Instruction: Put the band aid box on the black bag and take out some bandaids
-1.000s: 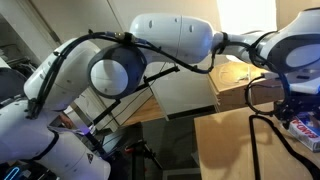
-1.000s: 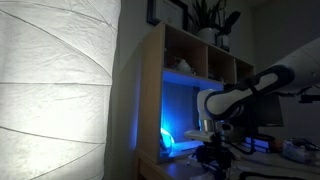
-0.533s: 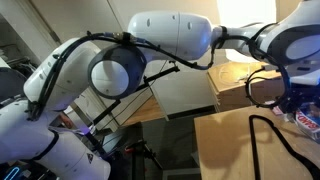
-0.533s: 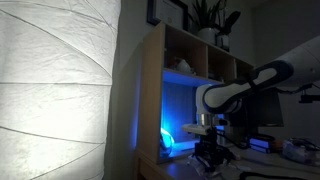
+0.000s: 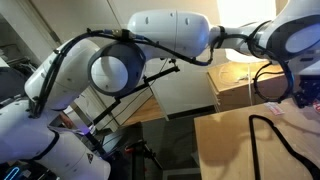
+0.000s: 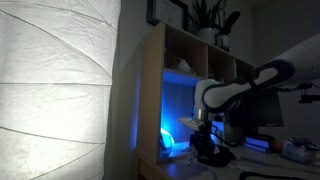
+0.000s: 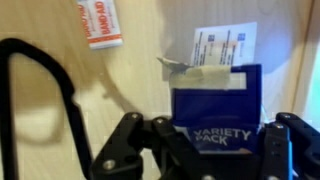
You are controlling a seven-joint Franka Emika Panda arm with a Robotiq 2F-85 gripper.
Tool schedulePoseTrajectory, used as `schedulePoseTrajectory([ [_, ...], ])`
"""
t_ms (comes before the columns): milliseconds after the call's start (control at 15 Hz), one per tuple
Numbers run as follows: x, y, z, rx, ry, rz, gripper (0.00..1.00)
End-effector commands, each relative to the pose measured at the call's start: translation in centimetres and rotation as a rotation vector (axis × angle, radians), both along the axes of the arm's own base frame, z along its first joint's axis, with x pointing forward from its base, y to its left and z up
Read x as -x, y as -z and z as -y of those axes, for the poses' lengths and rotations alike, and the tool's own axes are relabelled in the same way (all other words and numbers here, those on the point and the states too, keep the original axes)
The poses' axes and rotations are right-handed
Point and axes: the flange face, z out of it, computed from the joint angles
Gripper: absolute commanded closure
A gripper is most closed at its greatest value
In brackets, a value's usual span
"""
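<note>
In the wrist view the band aid box (image 7: 218,105) is blue, printed "VARIETY PACK", with its white top flap open. It sits between the fingers of my gripper (image 7: 218,140), which is shut on its lower part. A single wrapped band aid (image 7: 100,22) lies on the wooden surface at the upper left. In an exterior view the gripper (image 5: 307,93) is at the far right edge, above the table. The black bag cannot be made out for certain.
A black loop of strap or cable (image 7: 40,100) curves along the left of the wrist view and across the wooden table (image 5: 230,150). A wooden cabinet (image 5: 238,88) stands behind. Elsewhere are a lit shelf unit (image 6: 185,80) and a large white lamp (image 6: 55,90).
The jaws have closed on the band aid box. In the exterior views the gripper has risen a little.
</note>
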Motion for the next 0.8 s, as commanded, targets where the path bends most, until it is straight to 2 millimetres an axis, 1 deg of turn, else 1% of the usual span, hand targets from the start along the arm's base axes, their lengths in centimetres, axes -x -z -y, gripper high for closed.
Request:
schedulePoseTrajectory([
  [0, -0.7, -1.6, -0.4, 0.112, 0.056, 0.083, 1.00],
  [133, -0.2, -1.2, -0.7, 0.058, 0.030, 0.020, 1.00],
  [267, -0.3, -0.6, -0.3, 0.154, 0.080, 0.049, 1.00],
  [400, -0.2, -0.4, 0.6, 0.268, 0.115, 0.063, 1.00],
  [533, 0.3, -0.1, 1.0, 0.233, 0.096, 0.006, 1.00],
  [667, 0.6, 0.1, 0.5, 0.113, 0.034, -0.026, 1.00],
  [733, 0.8, 0.3, 0.2, 0.060, 0.010, -0.049, 0.75],
])
